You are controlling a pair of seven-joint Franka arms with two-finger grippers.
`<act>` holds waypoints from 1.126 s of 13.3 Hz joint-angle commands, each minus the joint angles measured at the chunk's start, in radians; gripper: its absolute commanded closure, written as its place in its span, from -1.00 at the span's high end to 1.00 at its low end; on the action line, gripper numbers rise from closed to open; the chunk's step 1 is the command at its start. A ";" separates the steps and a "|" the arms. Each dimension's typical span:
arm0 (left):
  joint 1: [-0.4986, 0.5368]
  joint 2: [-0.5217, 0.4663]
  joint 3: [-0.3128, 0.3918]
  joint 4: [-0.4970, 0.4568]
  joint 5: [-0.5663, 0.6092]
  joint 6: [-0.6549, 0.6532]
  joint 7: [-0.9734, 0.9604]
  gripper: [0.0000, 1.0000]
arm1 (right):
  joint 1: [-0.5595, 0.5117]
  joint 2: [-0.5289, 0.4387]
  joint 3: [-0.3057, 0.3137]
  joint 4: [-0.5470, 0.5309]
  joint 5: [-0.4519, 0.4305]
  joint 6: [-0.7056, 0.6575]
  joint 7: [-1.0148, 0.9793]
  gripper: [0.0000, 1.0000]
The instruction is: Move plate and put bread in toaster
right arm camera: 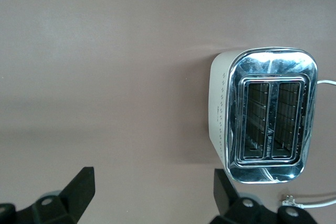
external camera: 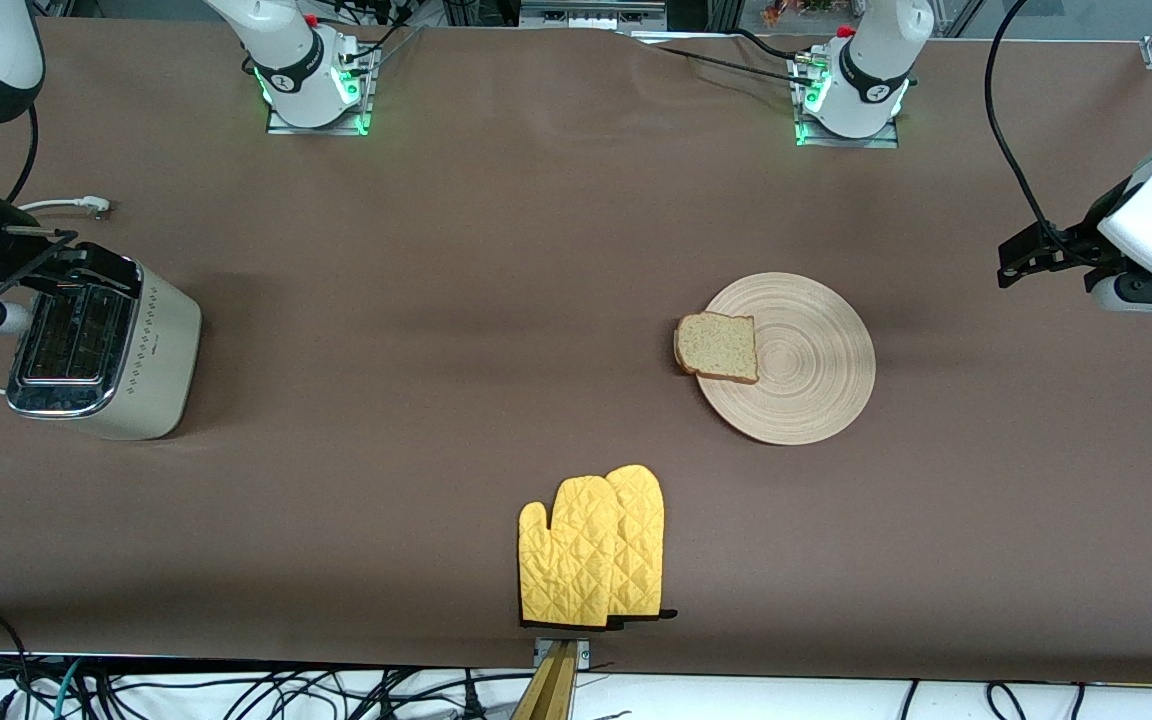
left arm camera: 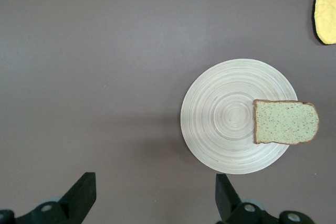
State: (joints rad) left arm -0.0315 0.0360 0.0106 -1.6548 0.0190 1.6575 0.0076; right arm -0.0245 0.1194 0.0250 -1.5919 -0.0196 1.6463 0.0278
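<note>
Here your brown desk point(external camera: 496, 300) carries plate point(external camera: 804, 360), bread point(external camera: 718, 347), toaster point(external camera: 101, 340) and yellow mitts point(external camera: 591, 548). Left pincer point(left arm camera: 152, 198) hangs released near the plate. Right pincer point(right arm camera: 152, 195) hangs released by the toaster.

One plate point(external camera: 806, 370), one bread slice point(external camera: 717, 347), one toaster point(external camera: 101, 345), two yellow oven mitts point(external camera: 591, 550), two arms.

Right gripper point(right arm camera: 152, 198), fingers spread, hangs above the apparently empty toaster point(right arm camera: 265, 114).
</note>
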 commanded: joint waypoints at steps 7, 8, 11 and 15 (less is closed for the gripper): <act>0.005 0.010 0.002 0.026 -0.025 -0.039 0.018 1.00 | -0.003 0.006 0.004 0.024 -0.005 -0.011 0.003 1.00; 0.005 0.010 0.002 0.024 -0.025 -0.048 0.017 1.00 | -0.003 0.006 0.004 0.024 -0.005 -0.011 0.001 1.00; 0.005 0.018 0.002 0.026 -0.027 -0.093 0.020 1.00 | -0.005 0.006 0.004 0.024 -0.005 -0.010 0.001 1.00; 0.005 0.022 0.002 0.009 -0.027 -0.140 0.023 1.00 | -0.003 0.008 0.004 0.024 -0.005 -0.011 0.003 1.00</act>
State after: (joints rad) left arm -0.0310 0.0490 0.0106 -1.6549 0.0190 1.5691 0.0077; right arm -0.0244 0.1194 0.0250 -1.5906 -0.0196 1.6463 0.0278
